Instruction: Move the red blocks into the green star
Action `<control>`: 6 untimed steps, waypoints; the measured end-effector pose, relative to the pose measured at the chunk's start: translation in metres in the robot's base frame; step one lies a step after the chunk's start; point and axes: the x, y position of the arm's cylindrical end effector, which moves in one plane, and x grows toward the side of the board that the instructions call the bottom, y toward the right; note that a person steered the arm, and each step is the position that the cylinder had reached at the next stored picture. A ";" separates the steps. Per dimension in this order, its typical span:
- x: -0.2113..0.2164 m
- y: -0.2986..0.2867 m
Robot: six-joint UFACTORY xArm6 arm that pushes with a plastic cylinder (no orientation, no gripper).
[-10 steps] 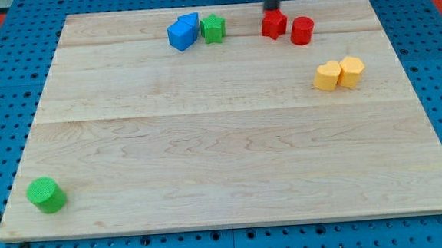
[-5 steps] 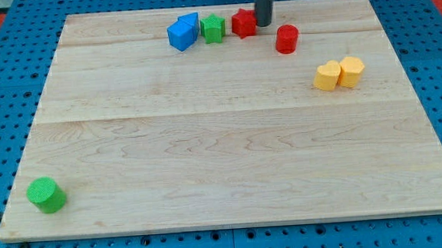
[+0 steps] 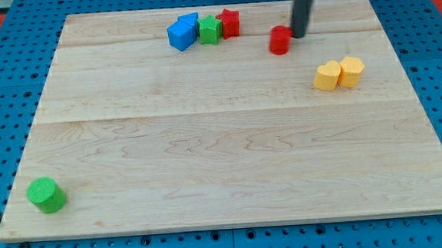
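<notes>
The green star [image 3: 211,29] sits near the view's top, just left of centre. A red star-shaped block [image 3: 229,23] touches its right side. A red cylinder [image 3: 280,40] lies further right, apart from them. My tip [image 3: 300,34] is right against the cylinder's right side. The dark rod rises from it out of the view's top.
Two blue blocks [image 3: 182,32] touch the green star's left side. Two yellow blocks [image 3: 339,74] lie together at the view's right. A green cylinder [image 3: 46,195] sits at the bottom left corner. The wooden board [image 3: 223,155] lies on a blue pegboard.
The red star block has slid left against the green star. My tip has left it and moved right and down, to the red cylinder's right side. The cylinder has shifted slightly left.
</notes>
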 end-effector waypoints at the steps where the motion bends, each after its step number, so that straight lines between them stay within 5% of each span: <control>1: -0.001 -0.017; 2: 0.034 0.052; 3: 0.048 -0.005; 5: -0.013 -0.071; 6: -0.011 0.004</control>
